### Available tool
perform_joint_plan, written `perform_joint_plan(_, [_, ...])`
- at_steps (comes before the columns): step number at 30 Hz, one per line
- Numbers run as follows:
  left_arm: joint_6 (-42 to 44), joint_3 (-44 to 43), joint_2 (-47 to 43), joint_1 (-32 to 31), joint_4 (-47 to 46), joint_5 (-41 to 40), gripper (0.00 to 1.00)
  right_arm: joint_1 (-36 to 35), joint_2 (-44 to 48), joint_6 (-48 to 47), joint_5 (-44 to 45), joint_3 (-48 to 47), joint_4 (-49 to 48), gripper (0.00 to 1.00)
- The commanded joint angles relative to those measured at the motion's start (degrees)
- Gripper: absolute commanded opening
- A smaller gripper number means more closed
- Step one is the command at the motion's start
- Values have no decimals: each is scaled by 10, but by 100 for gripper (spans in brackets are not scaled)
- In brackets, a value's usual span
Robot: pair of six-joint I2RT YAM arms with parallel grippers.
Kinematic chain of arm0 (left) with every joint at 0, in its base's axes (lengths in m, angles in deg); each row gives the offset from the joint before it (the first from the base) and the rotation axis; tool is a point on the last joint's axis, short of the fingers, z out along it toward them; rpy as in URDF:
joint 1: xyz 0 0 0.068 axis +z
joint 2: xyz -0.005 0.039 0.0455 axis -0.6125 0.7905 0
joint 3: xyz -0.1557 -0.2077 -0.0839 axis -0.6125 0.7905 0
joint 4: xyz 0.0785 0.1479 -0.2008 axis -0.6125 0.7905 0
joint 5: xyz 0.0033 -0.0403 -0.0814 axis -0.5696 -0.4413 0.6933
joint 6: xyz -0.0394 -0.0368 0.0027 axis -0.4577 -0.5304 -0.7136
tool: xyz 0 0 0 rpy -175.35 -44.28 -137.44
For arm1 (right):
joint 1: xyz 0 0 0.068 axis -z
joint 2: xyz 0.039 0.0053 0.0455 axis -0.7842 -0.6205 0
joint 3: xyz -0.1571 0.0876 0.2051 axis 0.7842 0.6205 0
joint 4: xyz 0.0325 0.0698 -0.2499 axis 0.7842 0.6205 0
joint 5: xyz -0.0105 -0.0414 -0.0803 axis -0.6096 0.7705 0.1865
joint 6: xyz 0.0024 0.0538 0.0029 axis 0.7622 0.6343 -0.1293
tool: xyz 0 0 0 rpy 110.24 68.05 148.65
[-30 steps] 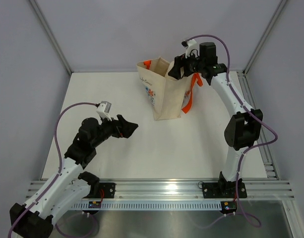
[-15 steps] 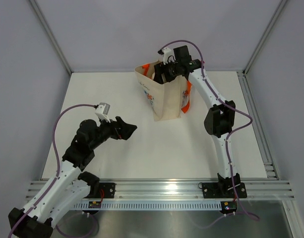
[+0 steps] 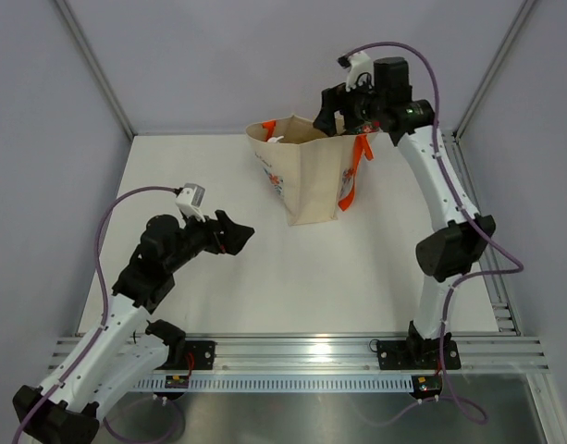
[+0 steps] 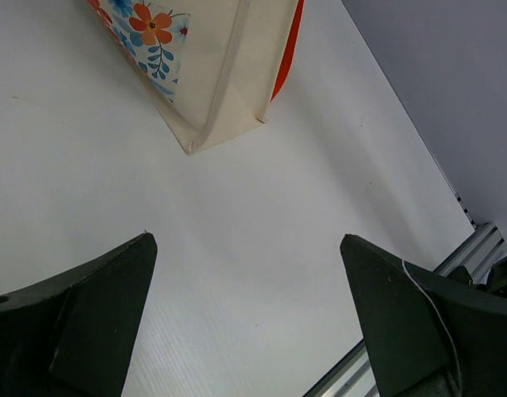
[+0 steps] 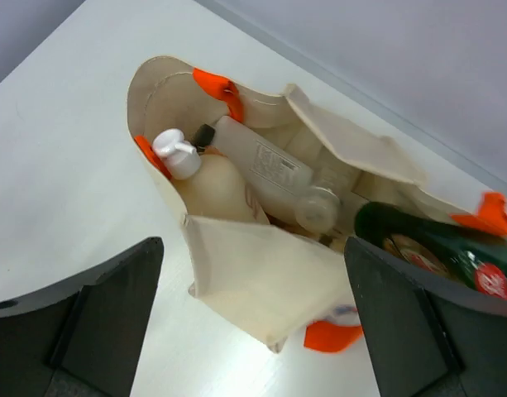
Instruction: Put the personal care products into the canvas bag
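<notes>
The canvas bag (image 3: pixel 311 185) stands upright at the back middle of the table, with orange handles and a flower print on its left side. My right gripper (image 3: pixel 331 113) hovers open and empty just above its mouth. In the right wrist view the canvas bag (image 5: pixel 261 289) holds several personal care products: a white pump-top bottle (image 5: pixel 177 154), a pale bottle lying on its side (image 5: pixel 261 159) and a green bottle (image 5: pixel 418 244) with a red cap. My left gripper (image 3: pixel 241 231) is open and empty, high over the table left of the bag. The left wrist view shows the bag's bottom corner (image 4: pixel 212 83).
The white table (image 3: pixel 265 277) is bounded by grey walls on three sides and a metal rail (image 3: pixel 301 356) at the near edge. An aluminium track (image 3: pixel 477 203) runs along the right side. No loose products show on the table.
My right gripper reached down into the bag's mouth half a second ago and has since lifted up and to the right. The bag's mouth has spread wider. The left arm has barely moved.
</notes>
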Motion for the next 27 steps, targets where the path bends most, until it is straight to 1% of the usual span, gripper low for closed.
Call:
perform_joint_plan(1, [20, -46, -3, 0, 10, -20, 99, 53, 105, 42, -9, 70, -45, 99])
perform_joint_plan(2, [23, -52, -4, 0, 27, -24, 99, 64, 124, 65, -1, 123, -65, 100])
perform_joint_plan(4, [36, -70, -7, 0, 48, -41, 99, 104, 184, 71, 5, 170, -67, 100])
perform_joint_plan(5, [39, -75, -10, 0, 65, -47, 99, 116, 205, 74, 15, 226, -71, 99])
perform_joint_plan(6, [48, -80, -12, 0, 74, -53, 99, 135, 227, 75, 32, 253, -73, 100])
perform_joint_plan(7, [52, -88, -14, 0, 82, -64, 99, 142, 280, 72, 60, 285, -75, 99])
perform_joint_plan(8, [53, -92, -18, 0, 97, -70, 99, 148, 308, 63, 78, 354, -91, 100])
perform_joint_plan(9, [56, -95, -21, 1, 108, -78, 99, 149, 370, 57, 125, 422, -105, 99])
perform_joint_plan(10, [57, -96, -24, 1, 108, -81, 99, 150, 404, 50, 148, 423, -105, 99])
perform_joint_plan(11, [58, -95, -27, 1, 115, -81, 99, 150, 435, 44, 168, 486, -122, 99])
perform_joint_plan(12, [57, -95, -32, 1, 117, -82, 99, 150, 469, 44, 189, 514, -131, 100])
perform_joint_plan(13, [55, -88, -36, 1, 119, -80, 99, 150, 529, 47, 227, 542, -136, 99])
perform_joint_plan(14, [51, -83, -39, 1, 118, -79, 99, 150, 558, 51, 236, 588, -140, 99])
perform_joint_plan(16, [37, -72, -51, 2, 112, -74, 99, 150, 627, 52, 281, 625, -138, 99])
perform_joint_plan(17, [31, -59, -55, 2, 103, -74, 99, 149, 646, 56, 288, 649, -124, 99])
perform_joint_plan(19, [14, -46, -69, 2, 96, -68, 99, 149, 693, 49, 301, 666, -106, 99])
perform_joint_plan(22, [-4, -27, -84, 2, 86, -62, 99, 150, 738, 43, 318, 701, -89, 99])
perform_joint_plan(24, [-12, -20, -89, 2, 84, -61, 99, 150, 748, 39, 322, 713, -75, 100])
perform_joint_plan(27, [-13, -17, -95, 2, 89, -62, 99, 150, 763, 35, 334, 730, -86, 100])
